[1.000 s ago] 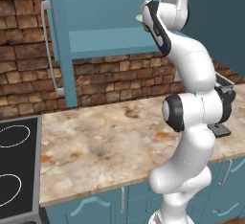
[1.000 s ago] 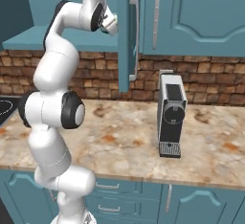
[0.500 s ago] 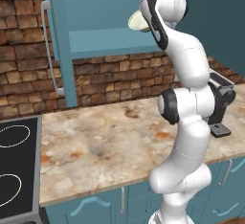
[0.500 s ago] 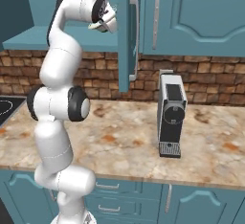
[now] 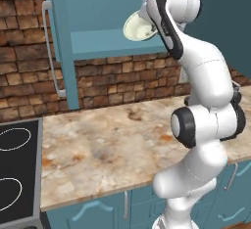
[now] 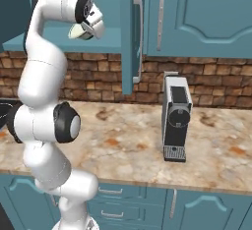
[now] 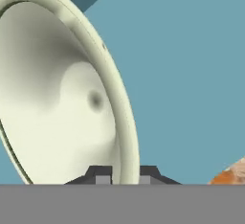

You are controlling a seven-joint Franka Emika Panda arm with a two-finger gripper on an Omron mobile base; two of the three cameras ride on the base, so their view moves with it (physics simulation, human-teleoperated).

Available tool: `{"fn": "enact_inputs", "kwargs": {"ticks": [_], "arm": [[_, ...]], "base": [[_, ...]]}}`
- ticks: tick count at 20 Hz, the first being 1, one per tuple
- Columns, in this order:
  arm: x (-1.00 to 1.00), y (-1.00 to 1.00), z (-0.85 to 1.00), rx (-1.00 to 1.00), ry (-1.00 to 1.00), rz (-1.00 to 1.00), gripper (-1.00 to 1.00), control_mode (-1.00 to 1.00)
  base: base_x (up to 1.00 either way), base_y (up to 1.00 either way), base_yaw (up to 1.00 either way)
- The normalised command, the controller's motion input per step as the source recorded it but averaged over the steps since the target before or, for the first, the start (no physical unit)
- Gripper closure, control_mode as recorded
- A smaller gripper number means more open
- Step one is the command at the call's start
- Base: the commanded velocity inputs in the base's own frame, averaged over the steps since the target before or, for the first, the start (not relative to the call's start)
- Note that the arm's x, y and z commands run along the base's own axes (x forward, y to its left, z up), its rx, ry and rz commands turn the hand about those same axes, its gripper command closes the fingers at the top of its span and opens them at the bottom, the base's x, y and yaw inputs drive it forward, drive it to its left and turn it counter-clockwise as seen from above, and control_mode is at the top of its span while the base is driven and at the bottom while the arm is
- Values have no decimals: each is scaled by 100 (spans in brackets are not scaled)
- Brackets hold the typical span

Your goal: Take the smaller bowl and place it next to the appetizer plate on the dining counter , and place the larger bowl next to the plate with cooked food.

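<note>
jaws – clamped on smaller bowl [image 7: 62, 98] rim | bowl – tilted, raised beside cabinet door [image 5: 61, 52]

Colours and patterns around my raised hand

The smaller bowl [image 7: 62, 98] I hold is pale cream-green with a grey shadow at its centre; my fingertips [image 7: 99, 176] are dark grey. The cabinets [image 6: 197, 17] are flat teal. The backsplash [image 5: 29, 76] is brown and rust brick, irregular. The countertop [image 5: 108, 145] is beige marbled stone with orange blotches. The coffee machine [image 6: 176, 118] is black and silver. The cooktop [image 5: 17, 169] is black with white rings.
</note>
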Motion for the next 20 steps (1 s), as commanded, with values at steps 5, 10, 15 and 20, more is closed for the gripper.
{"fn": "enact_inputs", "kwargs": {"ticks": [5, 10, 15, 20], "arm": [[-100, 10, -41, 0, -31, 17, 100, -100], [-100, 2, 0, 8, 1, 19, 100, -100], [-100, 1, 5, 15, 5, 20, 100, -100], [-87, -17, -34, 0, 1, 9, 100, -100]], "base": [[0, 0, 0], [0, 0, 0], [0, 0, 0], [0, 0, 0]]}}
